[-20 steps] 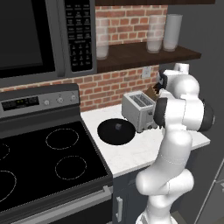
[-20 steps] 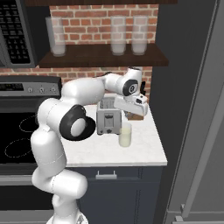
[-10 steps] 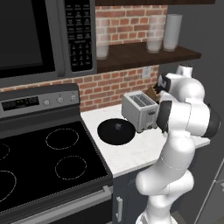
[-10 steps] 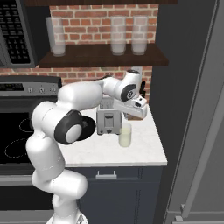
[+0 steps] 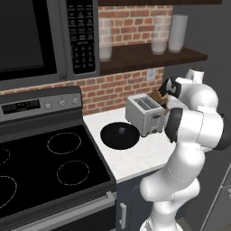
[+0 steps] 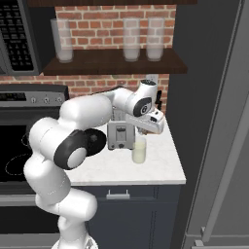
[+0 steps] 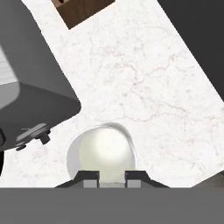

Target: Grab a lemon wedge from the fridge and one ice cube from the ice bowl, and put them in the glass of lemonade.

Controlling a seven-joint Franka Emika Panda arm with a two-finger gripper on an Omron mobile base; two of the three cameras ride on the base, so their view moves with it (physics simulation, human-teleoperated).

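Gripper (image 7: 111, 177) hovering right above glass of lemonade (image 6: 139, 151), jaws narrowly parted, contents impossible to tell, glass standing on counter (image 6: 160, 165) just right of toaster (image 6: 120, 135), ice bowl (image 5: 119, 135) sitting left of toaster

A home kitchen: black stove (image 5: 49, 167), microwave (image 5: 40, 36), toaster (image 5: 143, 115) on marble counter (image 6: 146, 168), brick backsplash (image 5: 113, 90).

Glass of lemonade (image 6: 139, 150) upright, beside toaster – black ice bowl (image 5: 119, 135) left
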